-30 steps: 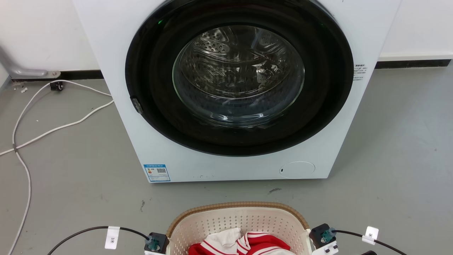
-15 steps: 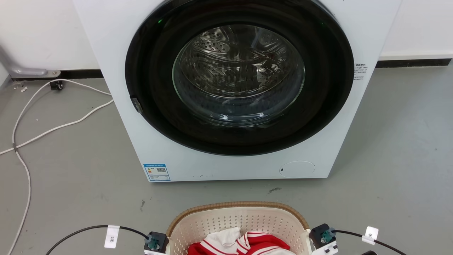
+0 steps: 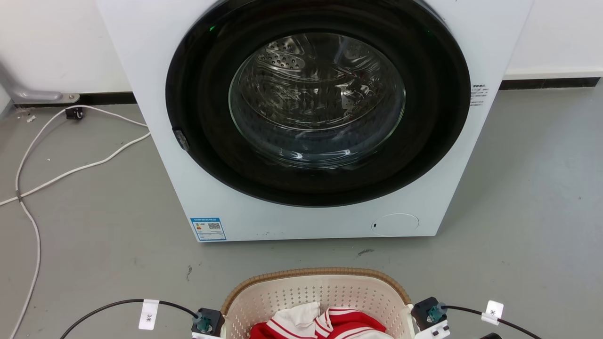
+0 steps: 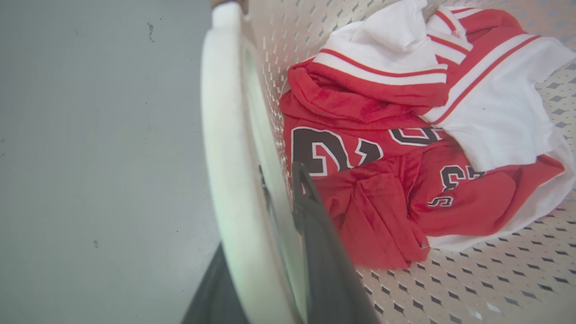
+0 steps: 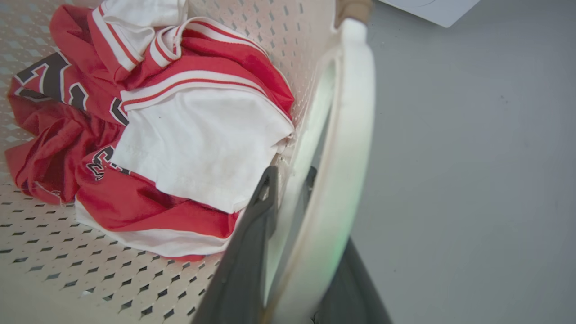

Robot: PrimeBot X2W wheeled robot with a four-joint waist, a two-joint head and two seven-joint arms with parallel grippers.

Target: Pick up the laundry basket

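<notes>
Hardly anything has moved since the earlier head views: the whole picture sits a hair differently, which is the camera's drift, and the laundry basket [image 3: 320, 272] keeps its place. It lies between the two end effectors, its far brown rim toward the machine. Whether its base is off the floor [image 3: 518, 212] cannot be told.

The left end effector [image 4: 281, 180] straddles the left white handle [image 4: 225, 135], one dark finger inside the perforated wall and the other outside, and looks clamped on it. The right end effector [image 5: 290, 175] holds the right handle [image 5: 351, 112] the same way, apparently closed on it.

A red and white numbered jersey [image 4: 382, 157] lies crumpled in the basket, just inward of both inner fingers. In the right wrist view its white cloth touches that finger. A front-loading washing machine [image 3: 155, 70], door shut, stands ahead of both end effectors and well apart. A white cable [image 3: 70, 169] trails on the floor, far out to the left.

The likely trouble is in the lift. If one arm rises faster, the basket would tilt and the smooth, rounded handle could slide out of the narrow fingers. Cloth caught under the right finger would weaken that hold. Swinging forward could knock the rim against the machine.
</notes>
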